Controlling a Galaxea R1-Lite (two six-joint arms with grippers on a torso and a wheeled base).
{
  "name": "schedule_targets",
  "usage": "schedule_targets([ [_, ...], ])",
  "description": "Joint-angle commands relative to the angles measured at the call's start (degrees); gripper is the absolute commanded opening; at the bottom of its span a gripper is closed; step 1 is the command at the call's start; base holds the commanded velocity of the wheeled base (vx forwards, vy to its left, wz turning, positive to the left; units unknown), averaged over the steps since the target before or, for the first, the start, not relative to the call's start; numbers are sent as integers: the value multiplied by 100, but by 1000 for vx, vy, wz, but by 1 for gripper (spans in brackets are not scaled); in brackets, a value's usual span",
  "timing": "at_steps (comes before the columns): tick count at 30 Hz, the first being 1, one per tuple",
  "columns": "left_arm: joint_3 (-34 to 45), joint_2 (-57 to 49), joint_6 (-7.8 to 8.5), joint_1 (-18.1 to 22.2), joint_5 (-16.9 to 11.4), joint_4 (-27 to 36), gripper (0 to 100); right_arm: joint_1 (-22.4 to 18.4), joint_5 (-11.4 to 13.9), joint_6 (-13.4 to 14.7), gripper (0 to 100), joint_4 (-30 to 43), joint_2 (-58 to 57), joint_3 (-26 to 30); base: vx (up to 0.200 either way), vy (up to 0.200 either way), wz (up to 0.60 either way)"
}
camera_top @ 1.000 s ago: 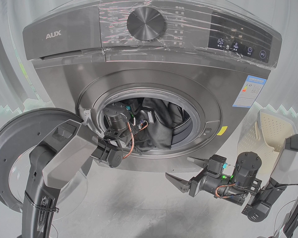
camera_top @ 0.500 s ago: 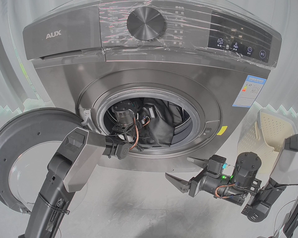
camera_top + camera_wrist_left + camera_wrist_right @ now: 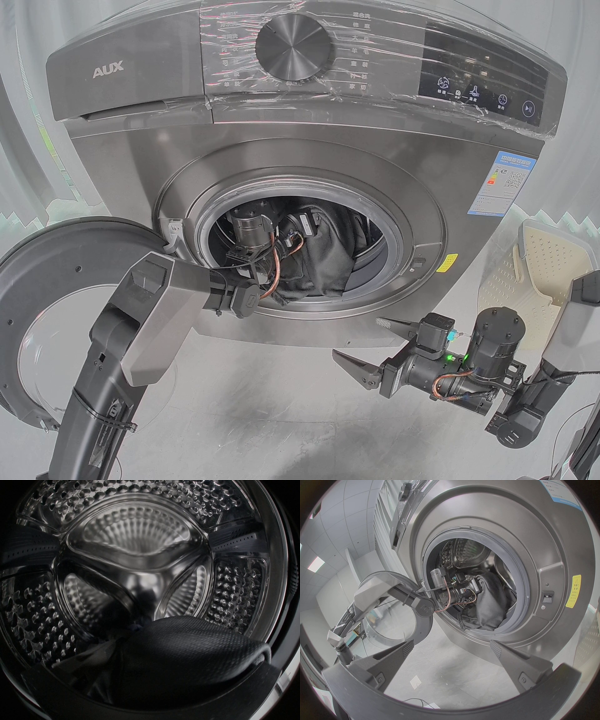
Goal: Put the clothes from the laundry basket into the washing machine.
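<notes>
The grey washing machine (image 3: 300, 150) stands with its round door (image 3: 56, 294) swung open to the left. My left gripper (image 3: 306, 228) is inside the steel drum (image 3: 131, 542), and a black garment (image 3: 325, 256) is draped over it. The garment's lower end hangs over the lip of the opening. In the left wrist view the black garment (image 3: 187, 655) covers the gripper. My right gripper (image 3: 356, 337) hangs open and empty in front of the machine, below the opening. The right wrist view shows the right gripper (image 3: 450, 644) with the black garment (image 3: 490, 605) beyond it.
A cream perforated laundry basket (image 3: 550, 262) stands to the right of the machine, behind my right arm. Bare grey floor (image 3: 262, 400) lies in front of the machine. The open door takes up the room on the left.
My left arm has pushed deeper into the drum and down, and its gripper is opening; the black garment still hangs over the lip. The right arm has not moved.
</notes>
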Motion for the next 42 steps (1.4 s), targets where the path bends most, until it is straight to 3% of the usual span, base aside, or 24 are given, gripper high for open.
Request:
schedule_targets([
  [1, 1686, -1359, -127, -159, -242, 760, 100, 1, 2, 3, 100, -2, 12, 0, 0, 0, 0],
  [5, 2038, -1500, -57, -159, -260, 1023, 100, 10, 2, 3, 100, -2, 12, 0, 0, 0, 0],
  [15, 2776, -1394, 365, -308, -313, 1103, 100, 10, 2, 3, 100, -2, 12, 0, 0, 0, 0],
  [20, 2653, -1104, 418, -326, -418, 1164, 100, 10, 2, 3, 100, -2, 21, 0, 0, 0, 0],
  [21, 2600, -1007, 453, -326, -418, 1164, 0, 19, 2, 3, 100, -2, 21, 0, 0, 0, 0],
  [24, 2424, -823, 523, -299, -418, 1103, 0, 19, 2, 3, 100, -2, 21, 0, 0, 0, 0],
  [30, 1792, -638, 436, -247, -348, 821, 0, 28, 2, 3, 100, -2, 21, 0, 0, 0, 0],
  [34, 1088, -436, 348, -211, -128, 681, 0, 28, 2, 3, 100, -2, 21, 0, 0, 0, 0],
  [37, 113, -93, 330, -106, 136, 654, 0, 54, 2, 3, 100, -2, 21, 0, 0, 0, 0],
  [42, -263, 39, 233, -9, 224, 689, 0, 54, 2, 3, 100, -2, 21, 0, 0, 0, 0],
])
